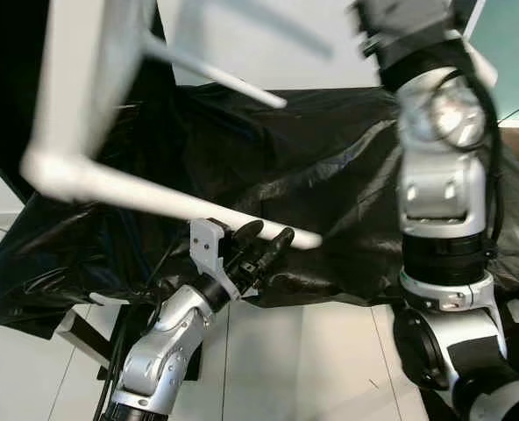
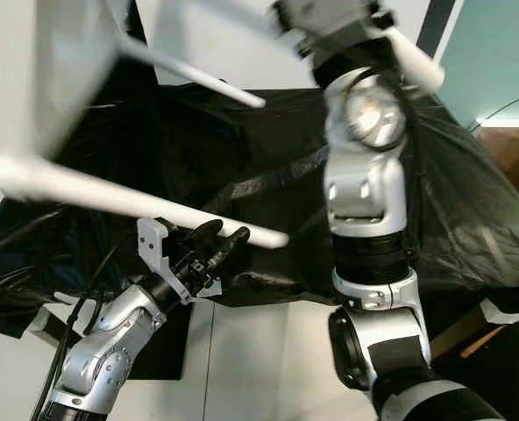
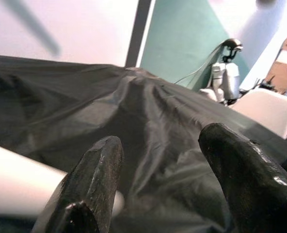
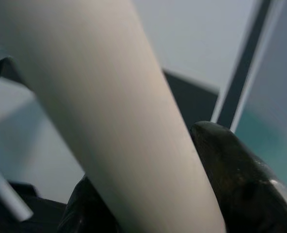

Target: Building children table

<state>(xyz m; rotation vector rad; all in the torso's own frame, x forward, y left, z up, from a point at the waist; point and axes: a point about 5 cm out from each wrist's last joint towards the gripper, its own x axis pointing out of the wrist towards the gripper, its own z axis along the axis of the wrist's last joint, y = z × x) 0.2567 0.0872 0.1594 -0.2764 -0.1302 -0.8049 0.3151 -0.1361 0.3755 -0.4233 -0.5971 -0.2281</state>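
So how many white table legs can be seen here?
3 for certain. One leg runs above the left gripper, one slants higher up, and the right gripper's jaws hold a third. Others may be hidden.

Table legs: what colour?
White table legs, clearest in the left eye view.

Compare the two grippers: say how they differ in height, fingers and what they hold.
The left gripper sits low, just under a white table leg; the right gripper is raised high, at the top of the head views. The left gripper's fingers are apart, holding nothing; the right gripper's close around another white leg. Both have two black fingers.
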